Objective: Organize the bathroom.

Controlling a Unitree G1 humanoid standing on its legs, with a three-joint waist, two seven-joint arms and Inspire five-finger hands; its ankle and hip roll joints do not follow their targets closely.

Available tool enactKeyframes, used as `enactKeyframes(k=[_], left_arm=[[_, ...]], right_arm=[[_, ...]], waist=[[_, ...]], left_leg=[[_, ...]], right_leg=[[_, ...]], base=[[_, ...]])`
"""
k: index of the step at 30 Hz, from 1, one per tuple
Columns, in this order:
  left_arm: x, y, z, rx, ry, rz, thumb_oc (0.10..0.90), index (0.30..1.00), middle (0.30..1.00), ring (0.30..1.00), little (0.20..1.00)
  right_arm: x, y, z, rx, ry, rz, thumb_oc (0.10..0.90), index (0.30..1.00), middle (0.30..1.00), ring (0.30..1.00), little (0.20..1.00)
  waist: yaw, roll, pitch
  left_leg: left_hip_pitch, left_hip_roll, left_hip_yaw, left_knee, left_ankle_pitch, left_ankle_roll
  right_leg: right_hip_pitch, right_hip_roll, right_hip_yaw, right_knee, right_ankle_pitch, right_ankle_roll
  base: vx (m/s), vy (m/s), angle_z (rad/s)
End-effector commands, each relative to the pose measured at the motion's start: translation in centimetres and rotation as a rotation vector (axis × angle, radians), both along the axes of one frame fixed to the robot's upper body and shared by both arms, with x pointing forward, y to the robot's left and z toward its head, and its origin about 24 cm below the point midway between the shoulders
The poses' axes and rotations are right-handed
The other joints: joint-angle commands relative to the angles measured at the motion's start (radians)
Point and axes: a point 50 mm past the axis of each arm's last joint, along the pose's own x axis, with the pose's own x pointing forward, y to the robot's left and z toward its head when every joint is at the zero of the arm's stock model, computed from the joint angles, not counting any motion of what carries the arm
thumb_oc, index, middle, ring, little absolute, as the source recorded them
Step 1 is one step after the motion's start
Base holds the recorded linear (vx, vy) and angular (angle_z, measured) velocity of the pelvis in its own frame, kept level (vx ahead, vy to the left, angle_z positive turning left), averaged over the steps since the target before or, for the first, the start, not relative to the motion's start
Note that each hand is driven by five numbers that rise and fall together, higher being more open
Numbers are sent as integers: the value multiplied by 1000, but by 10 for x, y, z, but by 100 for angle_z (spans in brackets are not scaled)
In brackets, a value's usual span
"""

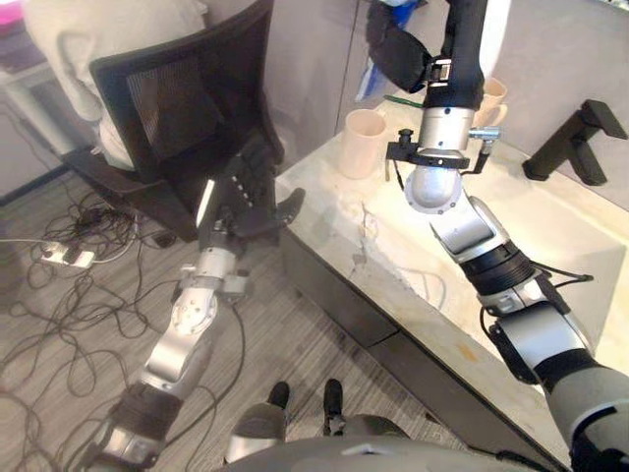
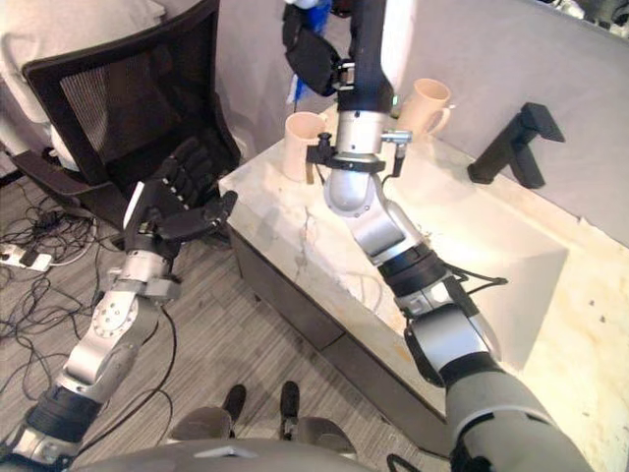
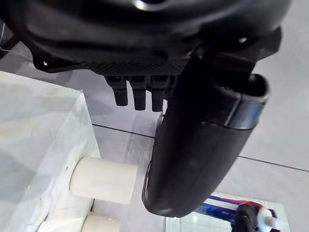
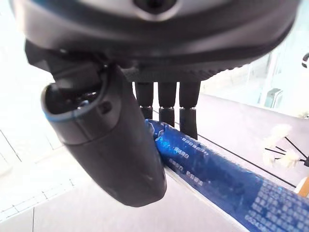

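Two cream mugs [image 1: 361, 141] [image 1: 491, 101] sit on a pale marble-veined counter [image 1: 344, 216] with grey streaks. The faucet [image 1: 575, 143] is matte black. A glossy blue printed tube [image 4: 217, 174] shows white lettering. The mesh chair [image 1: 177, 108] is black; the floor [image 1: 59, 324] is grey-striped.

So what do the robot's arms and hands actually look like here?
Both arms are built of rounded silver-grey segments joined by black collars. The left hand is dark, with a ribbed black back and a white strip along its side. The right hand is dark too; below it sits a black wrist section, then a silver cylinder ringed by a black bracket. Its thumb is glossy black with a thin blue line.
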Motion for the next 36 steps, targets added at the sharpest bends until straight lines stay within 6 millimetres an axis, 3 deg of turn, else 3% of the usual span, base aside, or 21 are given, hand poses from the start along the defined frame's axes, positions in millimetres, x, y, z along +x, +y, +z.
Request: enactKeyframes(k=[1, 2, 3, 5, 8, 13, 20, 36], left_arm=[[-7, -1, 33, -43, -215, -56, 800, 900, 900, 900, 900], [-7, -1, 33, -43, -214, -56, 800, 900, 900, 900, 900], [-8, -1, 32, -45, -203, -72, 800, 900, 900, 900, 900], [-6, -3, 33, -40, -199, -88, 800, 900, 900, 900, 900], [-5, -5, 34, -34, -203, -105, 800, 900, 900, 900, 900], [-2, -11, 34, 7, -185, -106, 800, 900, 900, 900, 900], [-2, -11, 33, 35, -168, -99, 800, 900, 900, 900, 900], [-6, -3, 16, 74, -93, -121, 800, 900, 900, 900, 900]], right_arm=[[-22, 6, 45, 45, -256, 25, 400, 300, 300, 300, 300], [-22, 6, 45, 45, -255, 25, 400, 300, 300, 300, 300], [-19, 1, 49, 43, -247, 4, 400, 300, 300, 300, 300], [-17, -2, 48, 36, -235, -6, 400, 300, 300, 300, 300], [-14, -2, 45, 9, -230, -11, 400, 300, 300, 300, 300], [-10, -8, 32, 18, -188, 13, 400, 300, 300, 300, 300], [-10, -8, 18, -7, -146, -14, 400, 300, 300, 300, 300], [-8, -54, 6, -29, -126, -207, 400, 300, 300, 300, 300]], waist=[[16, -41, -126], [16, -38, -127], [17, -25, -135], [24, -23, -127], [33, -19, -122], [5, 2, -141], [-6, 10, -158], [-29, 11, -172]], left_leg=[[37, 11, 155, 8, -50, 30], [43, 14, 154, 4, -58, 30], [41, 82, 181, -117, 16, 3], [-21, 116, 176, -126, 67, -18], [-55, 120, 149, -126, 88, -28], [-14, 103, 146, -126, 54, -13], [6, 86, 152, -126, 20, 7], [14, 79, 222, -126, -9, 37]], right_leg=[[6, -7, 27, -7, -13, 63], [11, -4, 28, -7, -21, 63], [23, -8, 16, -7, -46, 67], [45, -18, 16, -7, -57, 70], [58, -31, 14, -7, -66, 71], [44, -63, -11, 11, -64, 89], [37, -79, -25, 38, -85, 98], [28, -85, -25, 40, -83, 113]], base=[[61, 11, 21], [163, 90, 16], [261, 125, 26], [246, 127, 42], [202, 108, 6], [185, 114, -34], [126, 18, 0], [39, -4, -11]])
